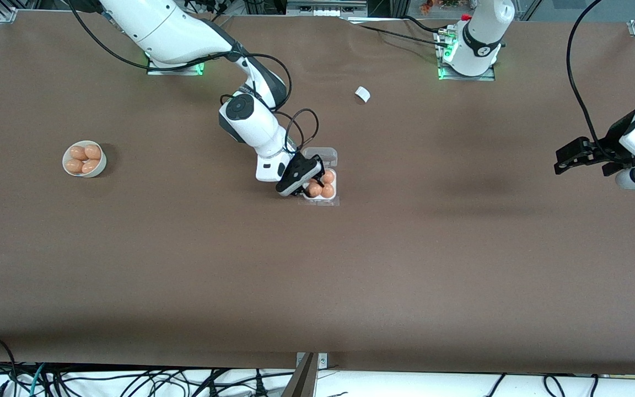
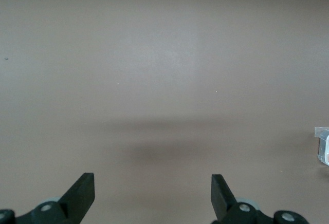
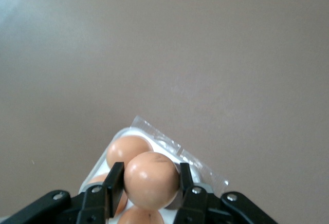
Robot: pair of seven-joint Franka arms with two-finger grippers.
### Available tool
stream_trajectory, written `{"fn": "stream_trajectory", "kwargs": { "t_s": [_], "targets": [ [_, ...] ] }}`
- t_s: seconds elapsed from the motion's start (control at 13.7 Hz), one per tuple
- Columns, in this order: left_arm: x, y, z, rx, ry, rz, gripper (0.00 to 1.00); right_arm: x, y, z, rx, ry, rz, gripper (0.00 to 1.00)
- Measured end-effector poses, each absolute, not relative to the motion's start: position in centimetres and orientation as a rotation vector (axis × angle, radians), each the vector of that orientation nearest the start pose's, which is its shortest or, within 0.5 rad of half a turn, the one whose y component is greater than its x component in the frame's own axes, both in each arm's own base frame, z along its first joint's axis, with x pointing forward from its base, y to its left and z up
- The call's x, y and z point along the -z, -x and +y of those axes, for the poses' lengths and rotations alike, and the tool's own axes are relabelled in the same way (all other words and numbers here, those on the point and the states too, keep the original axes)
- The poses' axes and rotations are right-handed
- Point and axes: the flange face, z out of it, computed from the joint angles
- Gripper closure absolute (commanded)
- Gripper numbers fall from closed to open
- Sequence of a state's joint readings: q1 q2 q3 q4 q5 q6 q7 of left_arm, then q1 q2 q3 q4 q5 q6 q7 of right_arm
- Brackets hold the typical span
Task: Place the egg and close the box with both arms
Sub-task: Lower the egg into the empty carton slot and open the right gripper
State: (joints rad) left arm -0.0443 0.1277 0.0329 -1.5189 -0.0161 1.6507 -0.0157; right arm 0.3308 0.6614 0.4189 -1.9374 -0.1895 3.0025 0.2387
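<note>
Now the right gripper hangs over the box, which sits near the middle of the table, and its fingers pinch the egg between them. In the right wrist view that egg is held just above the white tray, with one egg seated in a cell at about eleven o'clock from it and parts of two more eggs showing beneath the gripper. The front view shows three eggs in the tray beside the black fingers, and the clear lid lies open, folded back at twelve o'clock from the tray, toward the robots' bases.

Well apart from the box, at roughly nine o'clock and toward the right arm's end of the table, a round white bowl holds four more eggs. A small white scrap lies on the table at about one o'clock from the box, farther from the front camera.

The left gripper waits over bare table at the left arm's end, at three o'clock from the box, its fingers spread wide with nothing between them. An edge of the box just shows in the left wrist view.
</note>
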Motion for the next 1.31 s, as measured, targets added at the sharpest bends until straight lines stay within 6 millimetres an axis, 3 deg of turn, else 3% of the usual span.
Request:
{"fn": "stream_trajectory", "kwargs": {
  "t_s": [0.51, 0.58, 0.66, 0.73, 0.8, 0.88, 1.31],
  "targets": [
    [-58.25, -59.96, -0.96, 0.006, 3.153, -0.008, 0.00, -21.37, -48.27, 44.21, 0.464, 2.634, -0.756, 0.94],
    [-58.25, -59.96, -0.97, 0.006, 3.153, -0.008, 0.00, -21.41, -48.33, 44.19, 0.466, 2.633, -0.754, 0.80],
    [-58.25, -59.96, -0.96, 0.006, 3.153, -0.008, 0.00, -21.45, -48.45, 44.11, 0.469, 2.634, -0.752, 0.56],
    [-58.25, -59.96, -0.96, 0.006, 3.153, -0.008, 0.00, -21.44, -48.55, 44.02, 0.470, 2.636, -0.749, 0.23],
    [-58.25, -59.96, -0.96, 0.006, 3.153, -0.008, 0.00, -21.41, -48.64, 43.91, 0.470, 2.638, -0.743, 0.20],
    [-58.25, -59.96, -0.97, 0.006, 3.153, -0.008, 0.00, -21.39, -48.72, 43.81, 0.470, 2.640, -0.736, 0.00],
    [-58.25, -59.96, -0.96, 0.006, 3.153, -0.008, 0.00, -21.59, -48.92, 43.81, 0.480, 2.637, -0.726, 0.00]
  ]
}}
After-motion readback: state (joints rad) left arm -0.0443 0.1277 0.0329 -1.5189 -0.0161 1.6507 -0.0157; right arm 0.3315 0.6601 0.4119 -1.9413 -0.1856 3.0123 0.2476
